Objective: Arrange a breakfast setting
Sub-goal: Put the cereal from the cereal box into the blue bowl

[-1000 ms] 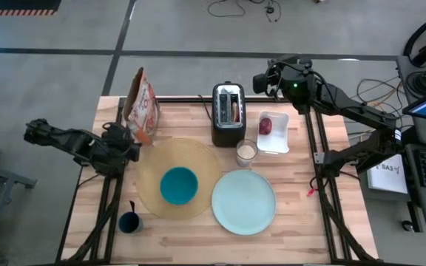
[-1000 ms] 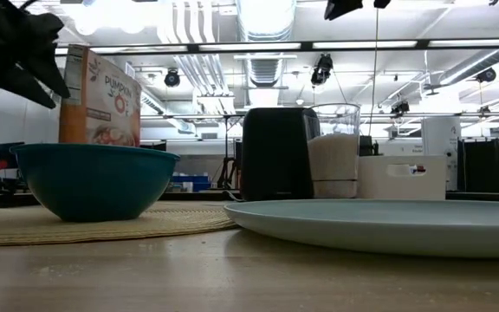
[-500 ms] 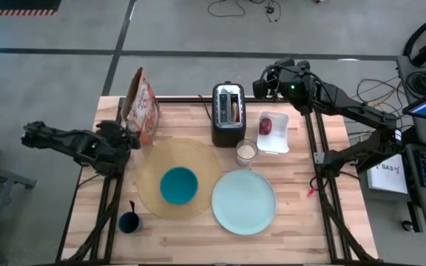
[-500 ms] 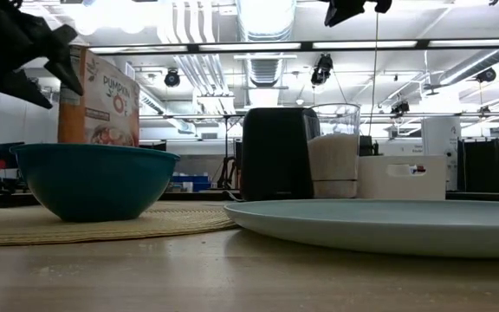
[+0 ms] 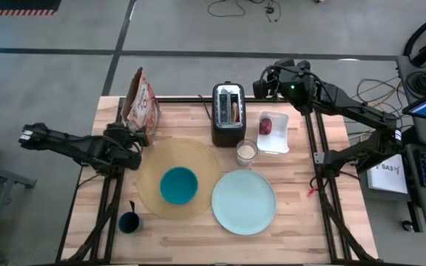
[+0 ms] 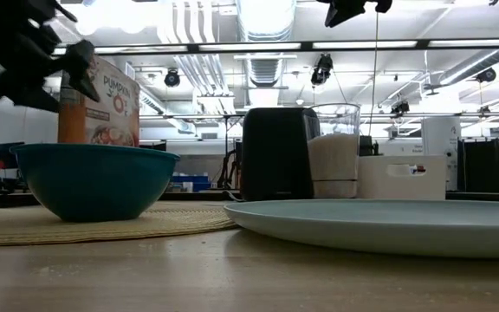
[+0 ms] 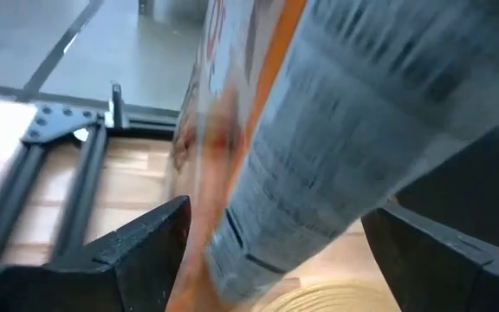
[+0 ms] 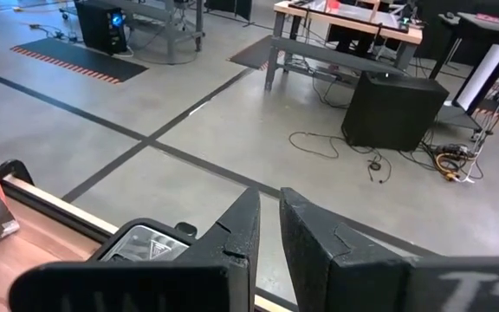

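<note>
A teal bowl [image 5: 178, 185] sits on the round tan placemat [image 5: 154, 159]. The large pale-blue plate [image 5: 243, 202] lies right of the mat. A dark blue cup [image 5: 129, 222] with a black spoon [image 5: 132, 207] in it stands near the front left. Bread [image 5: 234, 111] sits down inside the black toaster [image 5: 226, 118]. A dark red fruit [image 5: 265, 125] lies in a white tray [image 5: 278, 140]. My left gripper [image 5: 133, 142] is open; its fingers [image 7: 137, 251] stand on either side of a cereal box [image 7: 336, 130]. My right gripper [image 5: 261, 81] is shut, raised over the far edge.
The cereal box [image 5: 140, 103] stands at the far left, behind the mat. A glass of white liquid [image 5: 246, 153] stands between toaster and plate. Bare wood shows along the table's near edge and right side.
My left gripper has moved toward the table's far side, closer to the cereal box, staying open. The right arm has kept still.
</note>
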Robot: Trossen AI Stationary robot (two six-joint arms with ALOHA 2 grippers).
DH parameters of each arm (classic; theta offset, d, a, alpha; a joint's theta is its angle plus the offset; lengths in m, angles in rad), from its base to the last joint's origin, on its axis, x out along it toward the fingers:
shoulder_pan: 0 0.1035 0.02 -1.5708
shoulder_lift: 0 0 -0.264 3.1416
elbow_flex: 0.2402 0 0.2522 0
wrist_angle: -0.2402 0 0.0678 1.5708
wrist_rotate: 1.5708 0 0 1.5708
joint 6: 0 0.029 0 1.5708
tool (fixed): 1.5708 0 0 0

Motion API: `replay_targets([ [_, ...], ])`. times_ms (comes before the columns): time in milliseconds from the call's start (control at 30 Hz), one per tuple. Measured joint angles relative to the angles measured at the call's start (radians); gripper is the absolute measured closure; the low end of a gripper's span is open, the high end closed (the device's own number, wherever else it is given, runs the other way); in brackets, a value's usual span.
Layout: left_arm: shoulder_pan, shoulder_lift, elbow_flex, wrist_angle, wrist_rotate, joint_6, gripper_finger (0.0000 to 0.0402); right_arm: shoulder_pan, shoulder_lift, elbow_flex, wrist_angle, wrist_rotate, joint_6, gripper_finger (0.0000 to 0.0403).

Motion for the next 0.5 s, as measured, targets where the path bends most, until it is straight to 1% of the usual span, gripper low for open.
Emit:
replay_targets([
  [133,0.043,0.042,-0.088,0.188,-0.022,0.032,0.0091,0.0,0.0,0.0,0.0,0.0,-0.021,0.0364],
  [167,0.054,0.052,-0.101,0.214,-0.023,0.041,0.0094,0.0,0.0,0.0,0.0,0.0,-0.024,0.0364],
  [400,0.094,0.128,-0.14,0.269,-0.022,0.051,0.0102,0.0,0.0,0.0,0.0,0.0,-0.024,0.0365],
  [500,0.113,0.155,-0.152,0.284,-0.043,0.043,0.0104,0.0,0.0,0.0,0.0,0.0,-0.024,0.0365],
])
